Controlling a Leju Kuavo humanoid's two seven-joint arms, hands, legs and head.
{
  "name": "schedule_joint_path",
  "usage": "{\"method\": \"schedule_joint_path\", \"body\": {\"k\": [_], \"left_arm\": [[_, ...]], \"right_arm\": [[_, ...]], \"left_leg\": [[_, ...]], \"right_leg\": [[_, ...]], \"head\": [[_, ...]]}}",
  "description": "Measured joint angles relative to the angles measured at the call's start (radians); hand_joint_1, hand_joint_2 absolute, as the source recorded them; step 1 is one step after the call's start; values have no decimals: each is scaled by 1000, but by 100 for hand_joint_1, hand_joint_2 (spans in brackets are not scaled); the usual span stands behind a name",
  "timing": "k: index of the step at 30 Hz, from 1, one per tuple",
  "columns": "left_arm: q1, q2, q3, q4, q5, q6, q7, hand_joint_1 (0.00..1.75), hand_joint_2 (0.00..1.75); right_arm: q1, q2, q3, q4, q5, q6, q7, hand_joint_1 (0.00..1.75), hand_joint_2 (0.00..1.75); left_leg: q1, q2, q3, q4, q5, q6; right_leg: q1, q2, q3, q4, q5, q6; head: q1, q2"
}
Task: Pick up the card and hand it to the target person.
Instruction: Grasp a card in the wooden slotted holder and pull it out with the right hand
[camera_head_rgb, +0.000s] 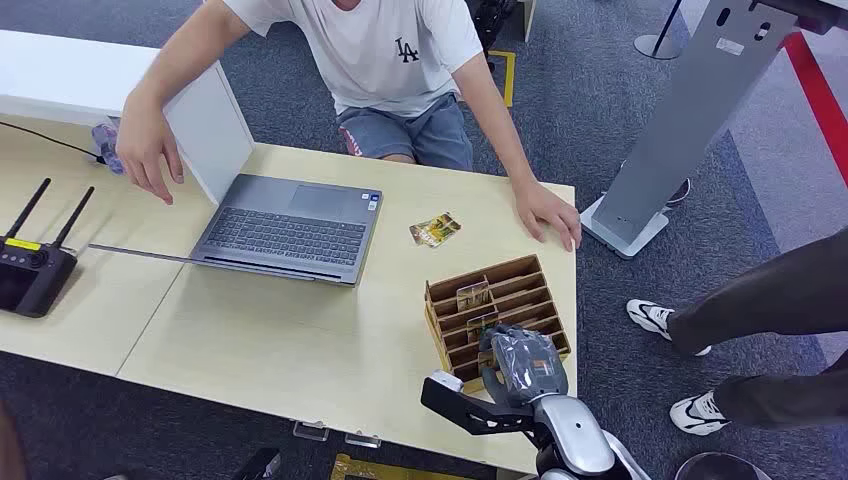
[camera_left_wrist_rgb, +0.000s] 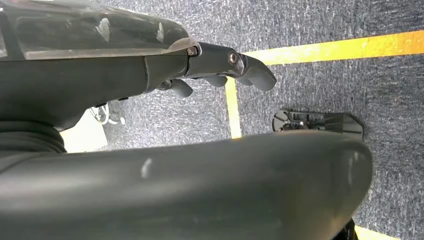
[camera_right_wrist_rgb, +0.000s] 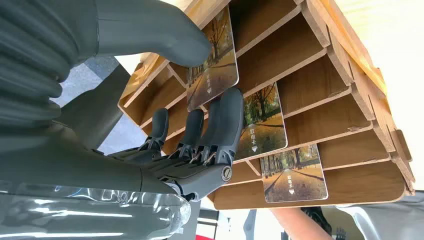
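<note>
Right hand (camera_right_wrist_rgb: 165, 125) pinching the card (camera_right_wrist_rgb: 212, 62) between thumb and fingers (camera_right_wrist_rgb: 227, 120), card upright in wooden holder (camera_head_rgb: 497, 312) at table's (camera_head_rgb: 300, 340) four o'clock, long axis vertical; left hand (camera_left_wrist_rgb: 220, 65) curled, holding nothing.

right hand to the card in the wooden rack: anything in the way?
Nothing visible. The right hand is already at the wooden rack, thumb and fingers either side of the nearest card; whether they grip it I can't tell. Two more cards sit in neighbouring slots, beside the reach, not blocking it.
</note>
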Motion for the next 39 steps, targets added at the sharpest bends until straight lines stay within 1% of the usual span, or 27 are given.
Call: {"method": "schedule_joint_path", "body": {"k": [15,22,26,28,31,32,35,39], "left_arm": [[0,0,0,0,0,-1,0,0,0],[0,0,0,0,0,-2,0,0,0],[0,0,0,0,0,-2,0,0,0],[0,0,0,0,0,-2,0,0,0],[0,0,0,0,0,-3,0,0,0],[0,0,0,0,0,-3,0,0,0],[0,0,0,0,0,-3,0,0,0],[0,0,0,0,0,-3,0,0,0]], "right_arm": [[-2,4,0,10,-1,-2,-1,94,175],[-2,4,0,14,-6,-3,-1,103,175],[-2,4,0,16,-15,-3,-2,99,175],[-2,4,0,18,-19,-3,-2,100,175],[-2,4,0,21,-21,-3,-2,110,175],[-2,4,0,23,-22,-3,-2,115,175],[-2,4,0,26,-23,-3,-2,123,175],[-2,4,0,30,-25,-3,-3,124,175]], "left_leg": [[0,0,0,0,0,0],[0,0,0,0,0,0],[0,0,0,0,0,0],[0,0,0,0,0,0],[0,0,0,0,0,0],[0,0,0,0,0,0],[0,0,0,0,0,0],[0,0,0,0,0,0]], "right_leg": [[0,0,0,0,0,0],[0,0,0,0,0,0],[0,0,0,0,0,0],[0,0,0,0,0,0],[0,0,0,0,0,0],[0,0,0,0,0,0],[0,0,0,0,0,0],[0,0,0,0,0,0]], "head": [[0,0],[0,0],[0,0],[0,0],[0,0],[0,0],[0,0],[0,0]]}}
